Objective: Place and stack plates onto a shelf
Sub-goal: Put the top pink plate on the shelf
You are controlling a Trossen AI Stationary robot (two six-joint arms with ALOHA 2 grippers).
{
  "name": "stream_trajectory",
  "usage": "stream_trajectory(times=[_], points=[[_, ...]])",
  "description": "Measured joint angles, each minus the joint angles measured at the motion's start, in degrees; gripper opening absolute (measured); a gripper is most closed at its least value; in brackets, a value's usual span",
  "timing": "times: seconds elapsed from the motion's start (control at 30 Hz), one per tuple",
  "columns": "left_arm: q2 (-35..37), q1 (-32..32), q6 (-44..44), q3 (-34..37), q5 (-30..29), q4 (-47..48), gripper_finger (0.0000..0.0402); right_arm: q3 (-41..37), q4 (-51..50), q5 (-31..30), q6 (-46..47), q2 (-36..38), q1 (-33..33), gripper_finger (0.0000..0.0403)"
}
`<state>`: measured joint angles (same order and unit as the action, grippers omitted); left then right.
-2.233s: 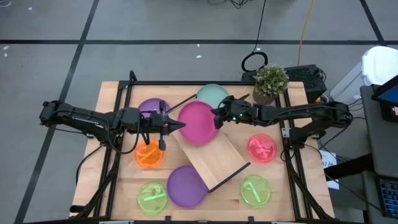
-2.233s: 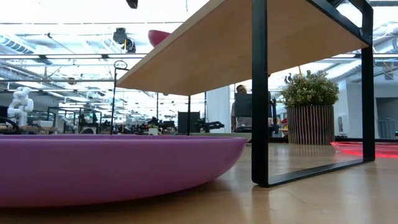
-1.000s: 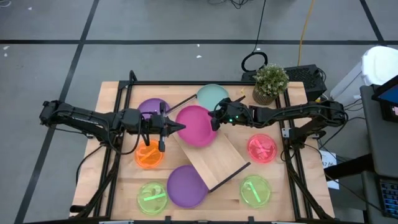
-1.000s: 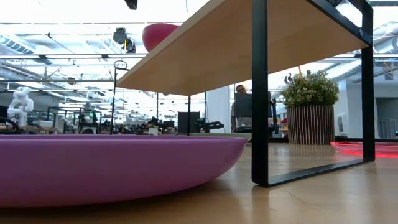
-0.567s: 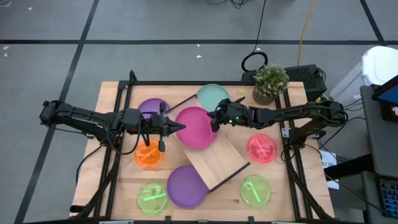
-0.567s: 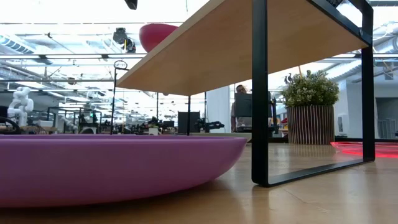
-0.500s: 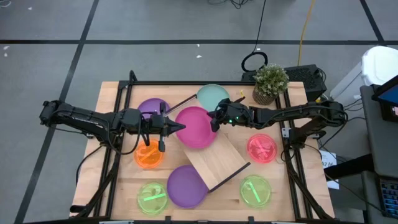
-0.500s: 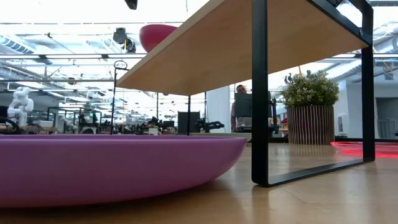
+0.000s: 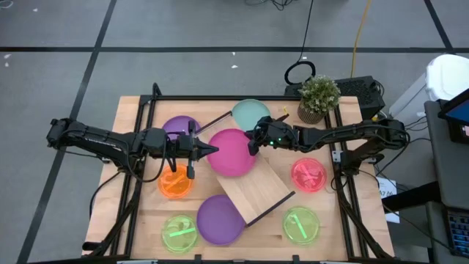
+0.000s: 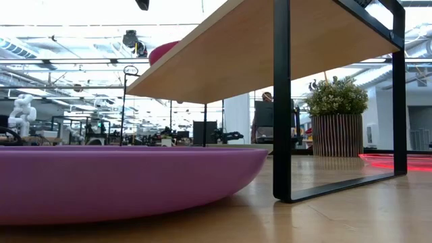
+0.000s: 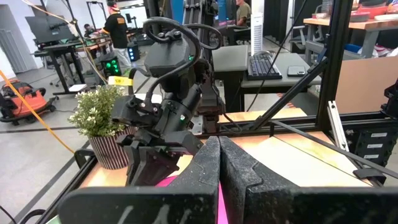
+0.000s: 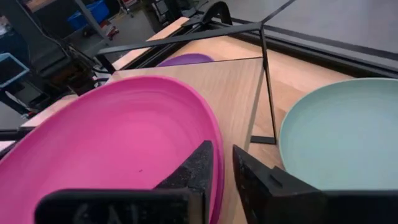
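fingers of the right gripper (image 12: pixel 219 163) stand a little apart, with the rim of the magenta plate (image 9: pixel 233 151) in the narrow gap between them; whether they press on the rim or only stand around it cannot be told. the fingers are dark, flat and a bit grainy. the magenta plate is round, smooth and opaque, with a shallow raised edge, and it lies on the far end of the shelf (image 9: pixel 256 191), a light wooden rectangular board on a thin black metal frame that stands diagonally on the tabletop (image 9: pixel 128 117). fingers of the left gripper (image 9: pixel 212 149) are pressed together and hold nothing; their tip is just beside the left edge of the magenta plate. a teal plate (image 9: pixel 250 113) lies on the tabletop behind the shelf, near the right gripper. a purple plate (image 9: pixel 178 128) lies under the left arm, and a second purple plate (image 9: pixel 218 218) lies at the near end of the shelf. an orange translucent plate (image 9: pixel 176 183) lies just below the left gripper.
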<state>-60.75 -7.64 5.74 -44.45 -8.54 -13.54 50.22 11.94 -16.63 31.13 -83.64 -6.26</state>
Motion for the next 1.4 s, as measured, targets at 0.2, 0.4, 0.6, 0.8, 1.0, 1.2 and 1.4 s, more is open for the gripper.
stream_trajectory(times=[0.2,0.4,0.6,0.8,1.0,1.2,1.4], points=[[0.0,0.0,0.0,0.0,0.0,0.0,0.0001,0.0,0.6,-3.3,-1.0,0.0,0.7,0.0087],[0.0,0.0,0.0,0.0,0.0,0.0,0.0001,0.0,2.3,-4.2,-2.4,0.0,1.1,0.0106],[0.0,0.0,0.0,0.0,0.0,0.3,0.0001,0.0,3.9,-4.1,-6.3,0.7,2.1,0.0121],[0.0,0.0,0.0,0.0,0.0,1.5,0.0001,0.0,-1.2,-4.1,-10.3,8.3,4.2,0.0136],[0.0,0.0,-0.2,0.0,0.0,1.7,0.0001,0.1,-13.4,1.9,-14.8,18.3,8.3,0.0132],[0.0,0.0,-1.4,0.0,0.0,1.8,0.0001,0.1,-21.4,3.9,-17.2,19.5,12.9,0.0107],[0.0,0.0,-1.8,0.0,0.0,1.4,0.0001,0.0,-19.6,10.9,-20.7,13.4,14.2,0.0056]])
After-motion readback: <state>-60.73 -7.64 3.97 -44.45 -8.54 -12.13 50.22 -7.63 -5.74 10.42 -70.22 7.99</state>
